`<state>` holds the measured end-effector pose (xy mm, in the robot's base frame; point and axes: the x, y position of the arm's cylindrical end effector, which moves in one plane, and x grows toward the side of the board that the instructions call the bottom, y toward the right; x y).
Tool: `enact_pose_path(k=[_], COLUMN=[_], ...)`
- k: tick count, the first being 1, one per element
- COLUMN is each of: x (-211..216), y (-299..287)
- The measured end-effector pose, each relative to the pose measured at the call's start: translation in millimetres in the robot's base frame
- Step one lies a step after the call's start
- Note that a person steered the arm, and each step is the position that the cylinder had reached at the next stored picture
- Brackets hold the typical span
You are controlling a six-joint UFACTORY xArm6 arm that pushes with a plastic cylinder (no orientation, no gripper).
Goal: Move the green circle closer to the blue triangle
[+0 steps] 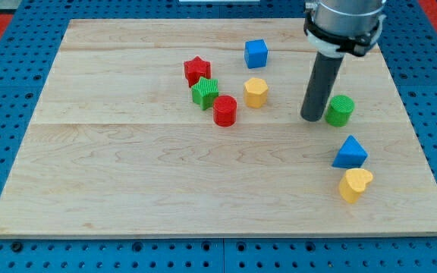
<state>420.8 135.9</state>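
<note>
Camera view shows the green circle (340, 111), a short ribbed cylinder, standing on the right part of the wooden bench (127, 182), a little far of the middle line. My tip (311, 118) is down on the bench just left of it, so close that the two look to be touching, though I cannot tell for sure. I carry no claw, only this straight dark rod, so nothing is spread or pinched.

Nearer to the viewer than the green circle, and slightly right of it, sits the blue triangle (350, 152), apart from the circle with bare wood between them. Just near of the triangle, almost against it, lies the yellow heart (355, 184), close to the bench's near right edge.

Well to the left of my tip is a loose group of blocks. The yellow block (256, 92), an angular shape I cannot name more exactly, stands closest to me. Left and a bit nearer is the red cylinder (224, 111), touching or nearly touching the green block (205, 93), a ribbed angular piece just left and far of it. The red star (197, 70) sits just far of that green block. The blue cube (256, 53) stands alone, far of the yellow block, toward the far edge.
</note>
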Motion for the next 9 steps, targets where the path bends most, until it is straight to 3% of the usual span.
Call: enact_pose_path(k=[3,9], x=[-39,-14], y=[13,50])
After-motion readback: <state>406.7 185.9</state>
